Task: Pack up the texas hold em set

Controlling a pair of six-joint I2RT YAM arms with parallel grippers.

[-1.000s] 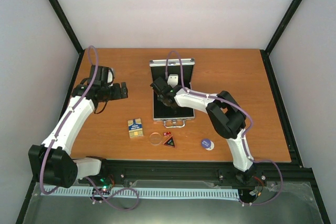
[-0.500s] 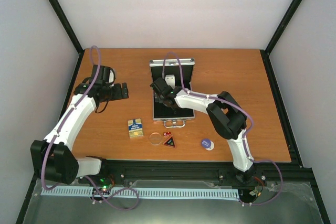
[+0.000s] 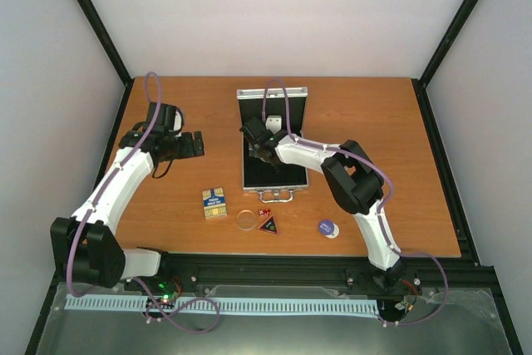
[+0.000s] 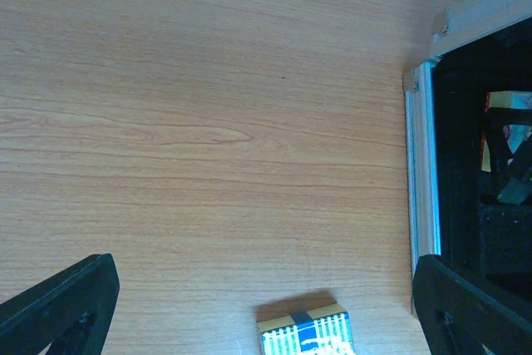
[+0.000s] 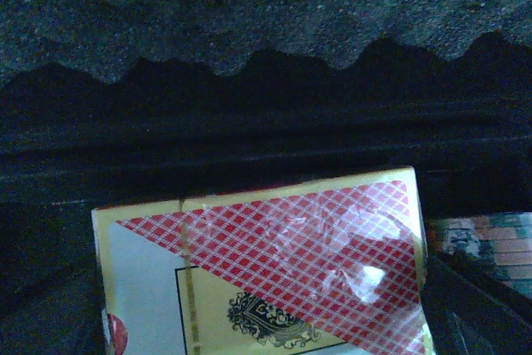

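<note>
So the silver case (image 3: pixel 274 176) was sitting open around the middle of the table (image 3: pixel 374 139), lid standing up at the back, handle on the side facing the arms. The right gripper (image 3: pixel 260 149) was reaching down into the tray with its jaws spread as wide as they go. On its wrist cam the red-checked deck (image 5: pixel 274 263) was lying right below it against the black lining, with bumpy foam (image 5: pixel 249 14) filling the top of that view. Nothing looked pinched, the deck just sat there in the gap. Something reddish-brown and striped poked in at the right edge of that cam, but I couldn't tell what it was.

The left gripper (image 3: pixel 194 145) was off to the left of the case, well apart from it, hanging over bare wood with jaws wide and nothing in them. Its fingers (image 4: pixel 58 305) showed up in the bottom corners of its own cam.

The rest of the set was out on the table in front of the case. The blue-yellow deck (image 3: pixel 214 203) was front-left, then came the clear disc (image 3: pixel 246 219), and the red dice (image 3: pixel 264 213) was touching or just beside the black triangle (image 3: pixel 268 226). The blue disc (image 3: pixel 327 228) sat off on its own to the right
</note>
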